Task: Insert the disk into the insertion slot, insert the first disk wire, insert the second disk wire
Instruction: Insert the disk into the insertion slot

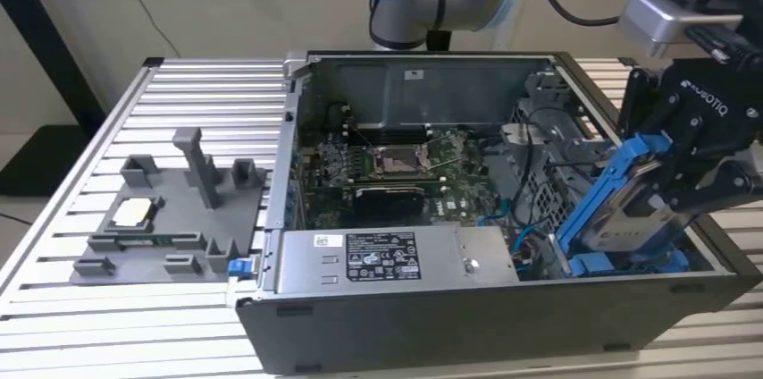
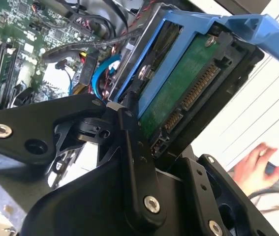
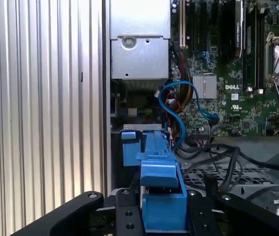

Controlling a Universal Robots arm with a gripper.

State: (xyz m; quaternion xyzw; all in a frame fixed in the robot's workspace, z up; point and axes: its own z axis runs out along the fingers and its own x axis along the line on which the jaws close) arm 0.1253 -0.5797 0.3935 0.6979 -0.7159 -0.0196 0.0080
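At the exterior view's right end of the open computer case point(image 1: 477, 330), the gripper point(image 1: 670, 205) holds the disk point(image 1: 624, 223) steeply tilted, its upper end leaning toward the exterior view's right. The fingers point(image 2: 132, 142) are pressed onto the disk's two faces, clamping it in its bright blue frame point(image 3: 161, 196). In the second wrist view the disk's green circuit-board underside point(image 2: 183, 83) and its row of connector pins face the camera.

The disk's lower end reaches down into the insertion slot point(image 1: 620, 265), the bay with blue plastic pieces in the case's corner. It seems to rest against those pieces, though contact is hard to confirm. The disk is not lying flat in the bay.

A blue cable point(image 3: 178, 110) loops loose over the motherboard point(image 1: 394, 164), just beside the bay and apart from the disk's connector. The silver power-supply box point(image 1: 394, 258) lies along the near wall of the case.

The case stands on a slatted aluminium table point(image 1: 107, 330). A grey plastic fixture point(image 1: 167, 218) sits on the table toward the exterior view's left, well apart from the gripper. A person's hand point(image 2: 252, 164) shows beyond the gripper in the second wrist view.
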